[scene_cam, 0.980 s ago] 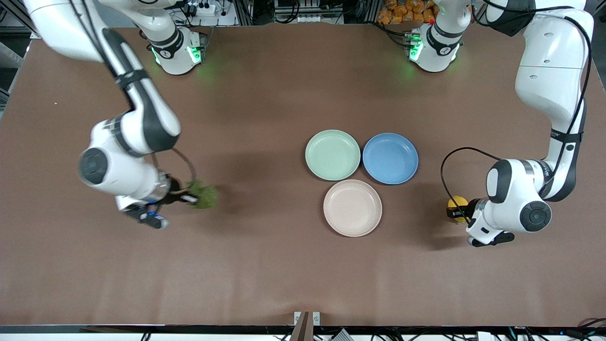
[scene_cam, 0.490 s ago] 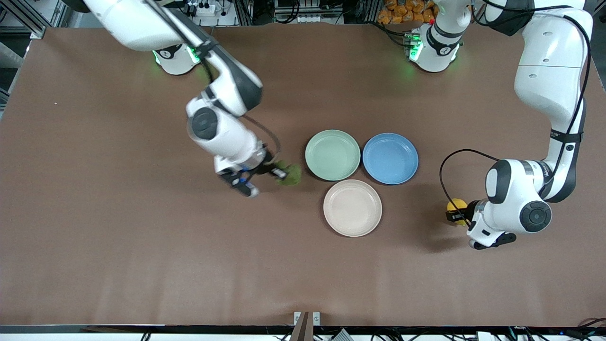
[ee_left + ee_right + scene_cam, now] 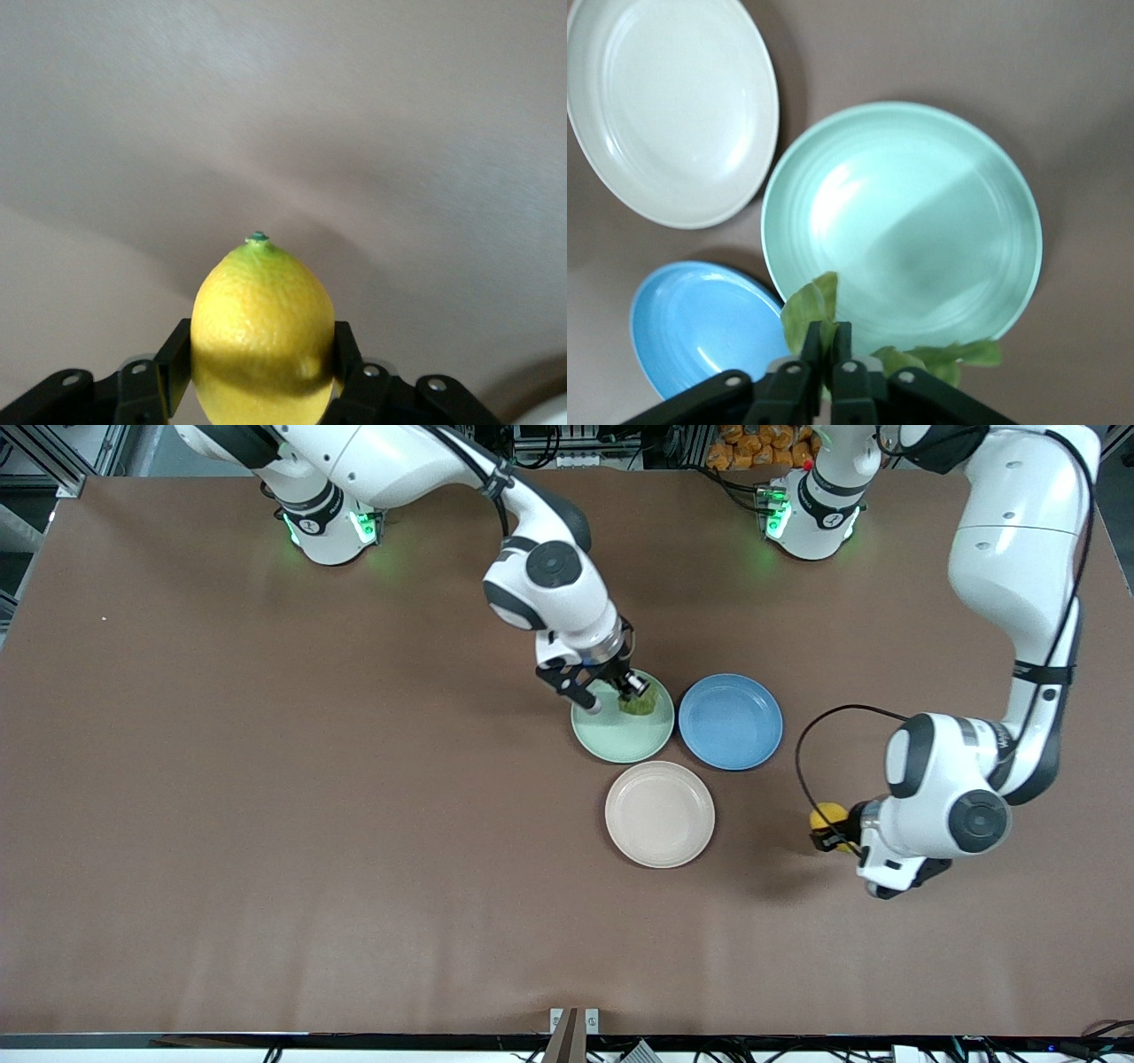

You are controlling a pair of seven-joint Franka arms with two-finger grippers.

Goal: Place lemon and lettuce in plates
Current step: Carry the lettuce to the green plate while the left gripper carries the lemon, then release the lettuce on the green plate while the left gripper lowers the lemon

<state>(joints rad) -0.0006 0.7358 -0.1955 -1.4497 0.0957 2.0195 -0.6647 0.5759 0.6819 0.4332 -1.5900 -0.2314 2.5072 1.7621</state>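
Judging by where everything lies, neither item has been delivered yet, though one is close. At the upper centre of the front view, the right gripper point(image 3: 631, 693) hangs over the mint green plate point(image 3: 611, 740), its fingers pressed together on the lettuce point(image 3: 640, 705); in the right wrist view the dark leaf point(image 3: 811, 310) spills out on both sides of the pinched fingertips point(image 3: 841, 341), above that plate's rim point(image 3: 1010, 177), so it looks carried rather than set down. Toward the lower right of the front view, the left gripper point(image 3: 831, 838) clamps the lemon point(image 3: 828, 815) over bare brown table point(image 3: 266, 824), well apart from the beige plate point(image 3: 660, 813); the left wrist view shows the yellow fruit point(image 3: 263, 336) squeezed between the black fingers point(image 3: 173, 359). Both plates are empty, as is the blue plate point(image 3: 731, 722) beside them. What remains, I judge: releasing the lettuce, then carrying the lemon to the beige plate.
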